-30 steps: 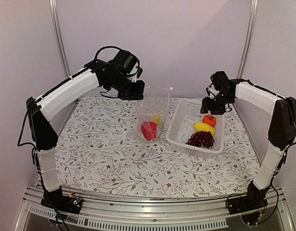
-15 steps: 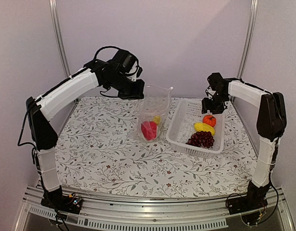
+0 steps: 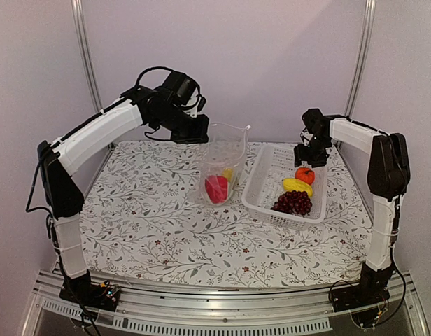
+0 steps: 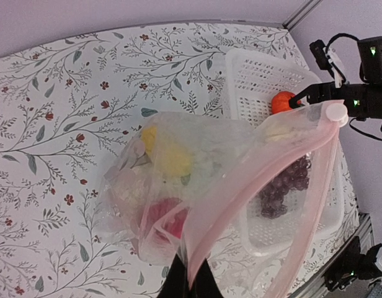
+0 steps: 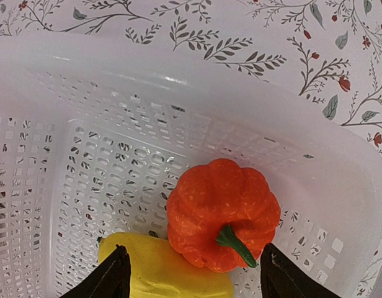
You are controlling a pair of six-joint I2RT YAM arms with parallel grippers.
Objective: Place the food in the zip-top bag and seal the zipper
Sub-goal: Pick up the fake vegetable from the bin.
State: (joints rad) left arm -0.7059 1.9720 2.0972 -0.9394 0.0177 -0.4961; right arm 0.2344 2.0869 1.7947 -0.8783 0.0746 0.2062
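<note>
At the right of the top view, over the far end of the white basket (image 3: pixel 261 189), the right gripper (image 3: pixel 311 154) hangs with fingers spread wide either side of the small orange round fruit (image 5: pixel 219 211), which touches a yellow piece (image 5: pixel 157 273); an off-centre descent could roll the fruit aside or pinch both. In the upper middle, the left gripper (image 3: pixel 194 133), its arm stretched high, pinches the rim of the zip-top bag (image 3: pixel 224 150), which holds a red pepper (image 3: pixel 215 189) and seemingly something yellow; a slipping rim could fold the mouth closed.
</note>
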